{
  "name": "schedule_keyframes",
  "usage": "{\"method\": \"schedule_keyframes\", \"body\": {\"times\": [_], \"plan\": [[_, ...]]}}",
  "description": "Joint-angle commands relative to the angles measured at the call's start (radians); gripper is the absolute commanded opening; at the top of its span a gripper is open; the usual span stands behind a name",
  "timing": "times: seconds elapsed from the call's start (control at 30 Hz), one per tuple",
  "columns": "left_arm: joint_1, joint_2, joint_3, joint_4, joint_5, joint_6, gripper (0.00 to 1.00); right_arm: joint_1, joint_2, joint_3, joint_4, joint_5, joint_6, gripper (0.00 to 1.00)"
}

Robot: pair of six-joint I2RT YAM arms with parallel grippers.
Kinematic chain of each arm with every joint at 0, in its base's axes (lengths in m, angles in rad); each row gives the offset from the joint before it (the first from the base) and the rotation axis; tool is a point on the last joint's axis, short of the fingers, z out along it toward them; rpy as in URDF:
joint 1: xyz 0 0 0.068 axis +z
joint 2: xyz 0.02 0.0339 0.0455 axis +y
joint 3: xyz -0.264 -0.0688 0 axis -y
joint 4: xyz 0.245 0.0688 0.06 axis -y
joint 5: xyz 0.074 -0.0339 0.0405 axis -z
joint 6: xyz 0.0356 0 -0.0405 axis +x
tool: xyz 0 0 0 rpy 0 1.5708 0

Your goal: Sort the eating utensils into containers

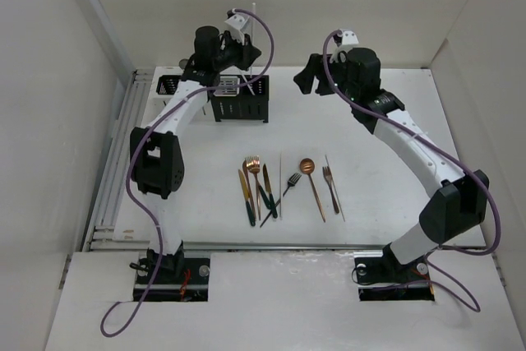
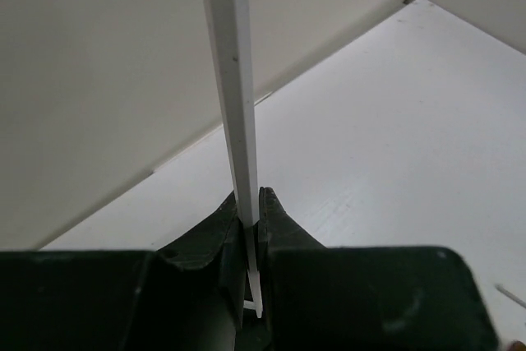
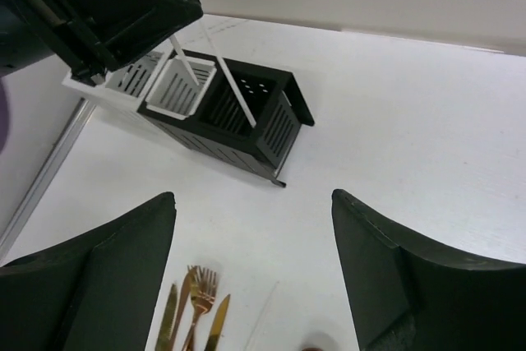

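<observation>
Closest in, my left jaws are gripping a thin white stick [image 2: 237, 80] over the slotted caddies [image 3: 275, 133]; my right jaws are standing wide above the desk [image 1: 370, 121].

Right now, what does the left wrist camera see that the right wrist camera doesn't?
Only the left wrist view shows, up close, the left gripper shut on a white stick. Only the right wrist view shows the caddies, a second stick standing in a black one, copper forks lying on the table, and the open right gripper. Both show the held stick and the white table.
</observation>
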Motion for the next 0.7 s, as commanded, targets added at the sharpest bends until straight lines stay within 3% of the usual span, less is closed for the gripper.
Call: {"method": "schedule_keyframes", "body": {"times": [0.0,0.23,0.43,0.57,0.6,0.67], "plan": [[0.017,0.056,-0.015,0.200,-0.068,0.018,0.00,-0.024,-0.010,-0.020,0.051,-0.005,-0.005,0.82],[0.026,0.125,-0.065,0.337,-0.030,-0.037,0.00,-0.055,-0.001,-0.038,0.051,-0.038,-0.014,0.82],[0.026,0.135,-0.161,0.346,-0.008,-0.055,0.02,-0.073,-0.010,-0.060,0.003,-0.029,-0.033,0.83],[0.026,0.135,-0.201,0.346,0.018,-0.055,0.23,-0.073,-0.010,-0.060,-0.159,0.046,-0.066,0.84],[0.026,0.135,-0.201,0.337,0.028,-0.055,0.32,-0.073,-0.001,-0.060,-0.202,0.089,-0.082,0.84],[0.035,0.125,-0.201,0.319,0.038,-0.055,0.38,-0.073,-0.001,-0.060,-0.311,0.116,-0.103,0.84]]}}
